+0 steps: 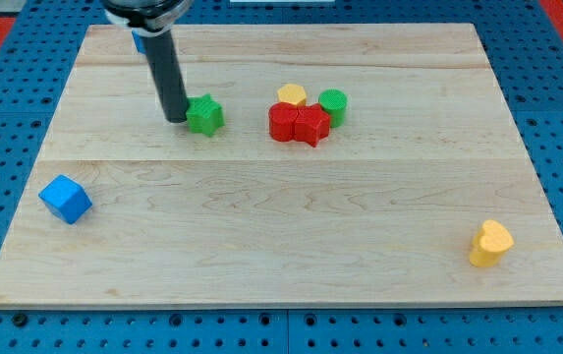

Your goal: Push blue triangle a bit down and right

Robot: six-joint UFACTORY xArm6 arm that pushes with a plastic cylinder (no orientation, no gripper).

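Note:
A small patch of a blue block (138, 41) shows at the view's top left, just left of the rod; most of it is hidden behind the rod, so its shape cannot be made out. My tip (176, 120) rests on the board below and right of that blue patch. It is right against the left side of a green star (204, 114). A blue cube (65, 199) lies near the board's left edge, far below and left of the tip.
In the upper middle there is a cluster: a yellow block (292, 95), a green cylinder (332, 103), a red block (282, 123) and a red star (311, 126). A yellow block (490, 243) lies at the lower right. The wooden board (281, 256) sits on a blue pegboard.

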